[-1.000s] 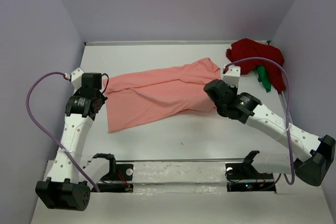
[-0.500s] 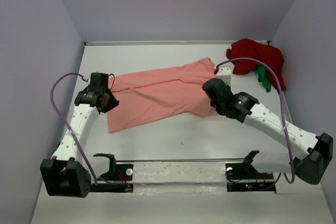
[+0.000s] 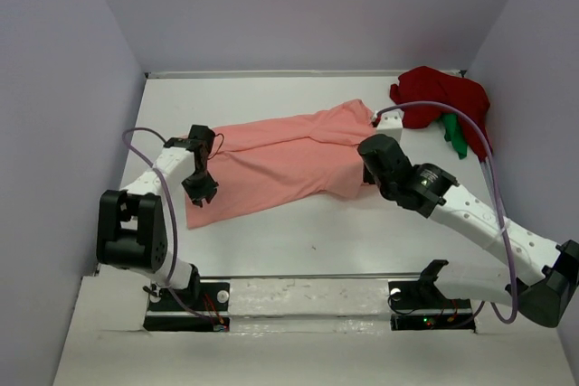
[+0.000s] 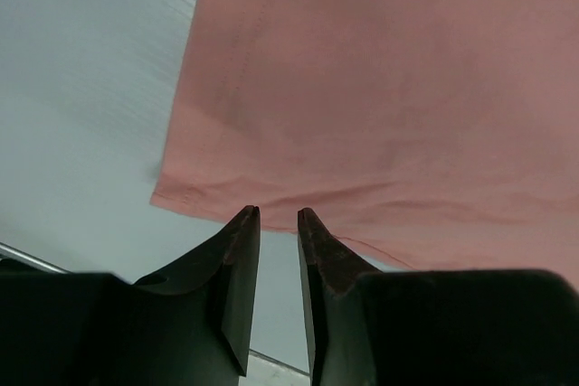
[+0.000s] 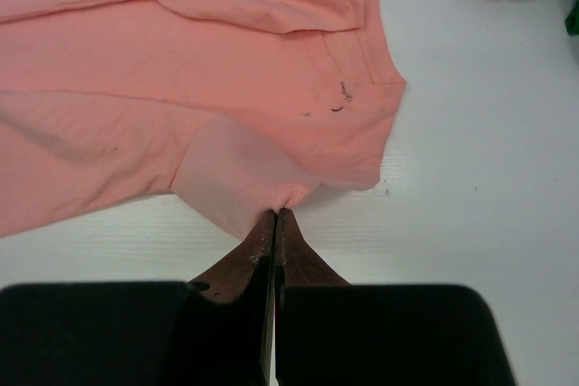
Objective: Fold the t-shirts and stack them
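**Salmon-pink t-shirt (image 3: 280, 164) spread lengthwise across the middle of the white desk (image 3: 317, 232).**
The right end effector (image 5: 275, 214) is clenched on the shirt's near edge by the collar end, where the cloth puckers at its tips. The left end effector (image 4: 276, 214) is released, jaws narrowly parted just off the hem corner at the opposite end. A crumpled dark red t-shirt (image 3: 441, 98) lies in the far right corner, with a green t-shirt (image 3: 455, 137) partly visible beside it.

White arms (image 3: 470, 214), black joints (image 3: 133, 228), dark claws (image 4: 276, 214), purple cables (image 3: 439, 102)
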`<control>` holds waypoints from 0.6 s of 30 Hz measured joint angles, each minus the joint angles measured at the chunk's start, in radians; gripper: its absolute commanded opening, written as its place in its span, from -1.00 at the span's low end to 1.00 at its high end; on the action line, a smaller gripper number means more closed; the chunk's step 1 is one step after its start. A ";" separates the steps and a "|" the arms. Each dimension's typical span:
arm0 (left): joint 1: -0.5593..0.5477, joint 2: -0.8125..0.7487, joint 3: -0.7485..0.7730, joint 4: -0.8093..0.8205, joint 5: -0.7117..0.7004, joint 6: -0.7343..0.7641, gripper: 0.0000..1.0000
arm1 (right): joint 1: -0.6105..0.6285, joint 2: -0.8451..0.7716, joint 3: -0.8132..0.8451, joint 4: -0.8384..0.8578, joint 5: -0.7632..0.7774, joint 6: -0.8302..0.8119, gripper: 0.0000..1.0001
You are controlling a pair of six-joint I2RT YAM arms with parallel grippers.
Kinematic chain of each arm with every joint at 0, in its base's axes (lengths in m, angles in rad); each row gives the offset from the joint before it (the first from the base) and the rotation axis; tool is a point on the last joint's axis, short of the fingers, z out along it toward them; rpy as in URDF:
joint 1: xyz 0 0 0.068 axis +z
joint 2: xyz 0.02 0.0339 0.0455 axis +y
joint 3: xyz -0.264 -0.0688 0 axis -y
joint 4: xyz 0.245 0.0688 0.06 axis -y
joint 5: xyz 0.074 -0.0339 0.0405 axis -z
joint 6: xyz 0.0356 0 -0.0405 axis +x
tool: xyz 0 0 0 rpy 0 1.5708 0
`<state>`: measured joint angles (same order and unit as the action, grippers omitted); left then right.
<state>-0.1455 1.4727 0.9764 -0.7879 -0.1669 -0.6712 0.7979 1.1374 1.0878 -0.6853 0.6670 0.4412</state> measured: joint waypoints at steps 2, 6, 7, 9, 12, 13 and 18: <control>-0.014 0.035 -0.001 -0.002 -0.050 -0.006 -0.32 | 0.000 -0.011 -0.018 0.015 -0.009 0.000 -1.00; -0.035 0.032 -0.008 -0.002 -0.131 -0.022 -0.31 | 0.000 -0.018 -0.063 0.018 -0.026 0.000 -1.00; -0.039 0.032 -0.013 -0.005 -0.148 -0.027 -0.31 | 0.000 -0.019 -0.069 0.019 -0.028 0.000 -1.00; -0.050 0.036 -0.014 -0.023 -0.178 -0.043 -0.31 | 0.000 -0.024 -0.072 0.019 -0.033 -0.001 -1.00; -0.087 0.073 0.002 -0.082 -0.246 -0.092 -0.30 | 0.000 -0.044 -0.072 0.020 -0.033 -0.005 -1.00; -0.100 0.095 0.010 -0.104 -0.263 -0.109 -0.28 | 0.000 -0.050 -0.071 0.020 -0.033 -0.008 -1.00; -0.153 0.144 0.014 -0.199 -0.289 -0.174 -0.28 | 0.000 -0.065 -0.071 0.020 -0.036 -0.020 -1.00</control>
<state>-0.2989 1.6169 0.9909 -0.9871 -0.4561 -0.8452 0.7979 1.0725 1.0164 -0.6651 0.6312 0.4210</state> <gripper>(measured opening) 0.357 0.010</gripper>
